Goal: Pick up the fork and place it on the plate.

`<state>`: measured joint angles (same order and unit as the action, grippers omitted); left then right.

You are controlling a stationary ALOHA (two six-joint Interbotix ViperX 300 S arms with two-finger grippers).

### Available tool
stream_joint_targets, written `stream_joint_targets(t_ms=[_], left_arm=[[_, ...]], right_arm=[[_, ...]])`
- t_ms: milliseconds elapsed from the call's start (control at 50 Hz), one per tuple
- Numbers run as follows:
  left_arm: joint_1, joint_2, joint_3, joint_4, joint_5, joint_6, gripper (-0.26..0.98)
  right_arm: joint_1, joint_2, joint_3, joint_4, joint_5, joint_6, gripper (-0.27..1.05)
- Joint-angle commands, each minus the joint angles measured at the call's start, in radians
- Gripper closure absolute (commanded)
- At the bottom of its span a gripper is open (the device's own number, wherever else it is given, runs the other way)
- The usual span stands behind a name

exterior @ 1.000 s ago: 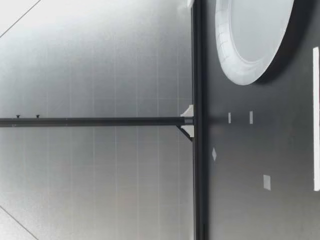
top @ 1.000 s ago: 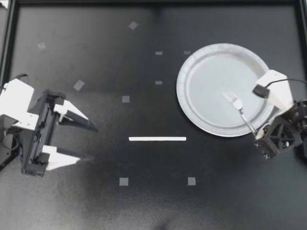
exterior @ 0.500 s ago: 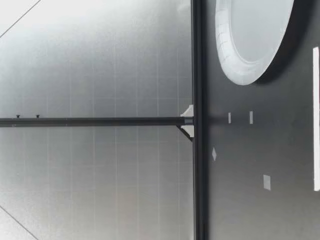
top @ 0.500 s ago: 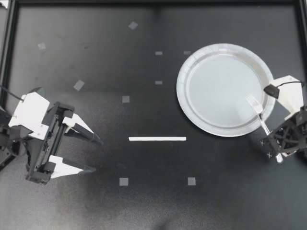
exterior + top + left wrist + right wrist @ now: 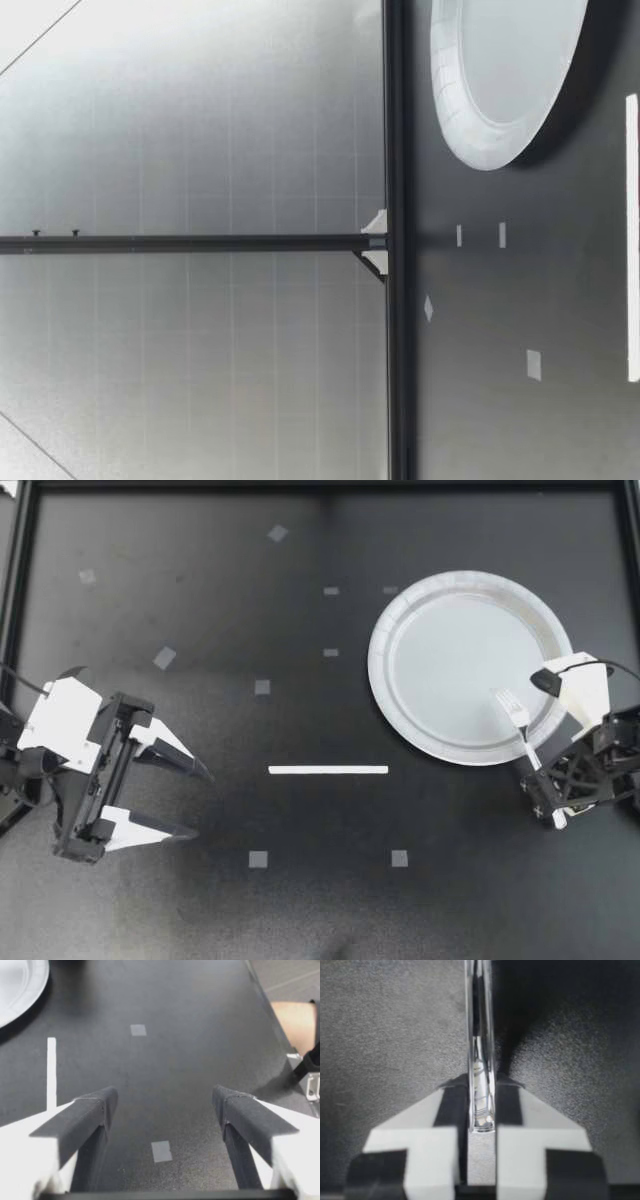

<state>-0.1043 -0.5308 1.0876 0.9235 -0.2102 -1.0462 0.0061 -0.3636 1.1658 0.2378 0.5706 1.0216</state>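
right claw [image 5: 541,786] pinching the fork [image 5: 515,715] handle, tines over the plate [image 5: 381,640], handle past the rim; release here and it may tip onto the desk [image 5: 320,910]. left claw [image 5: 202,803] spread.

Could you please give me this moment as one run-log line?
right gripper: shut on fork handle | fork: tines over plate, handle past its rim | release: not yet | left gripper: open, empty
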Motion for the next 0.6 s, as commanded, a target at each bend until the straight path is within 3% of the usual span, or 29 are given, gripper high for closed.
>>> stream_joint_targets(t_ms=[0,400,580], left_arm=[[0.002,-0.011,-0.006,-0.002,-0.002,0.002,0.02],[0.000,-0.011,0.005,-0.002,-0.002,0.003,0.02],[0.000,-0.011,0.014,-0.003,-0.008,0.002,0.02]], right_arm=[[0.009,0.038,-0.017,0.031,-0.006,-0.006,0.82],[0.009,0.060,-0.025,0.040,-0.008,-0.002,0.79],[0.009,0.066,-0.032,0.040,-0.006,-0.005,0.64]])
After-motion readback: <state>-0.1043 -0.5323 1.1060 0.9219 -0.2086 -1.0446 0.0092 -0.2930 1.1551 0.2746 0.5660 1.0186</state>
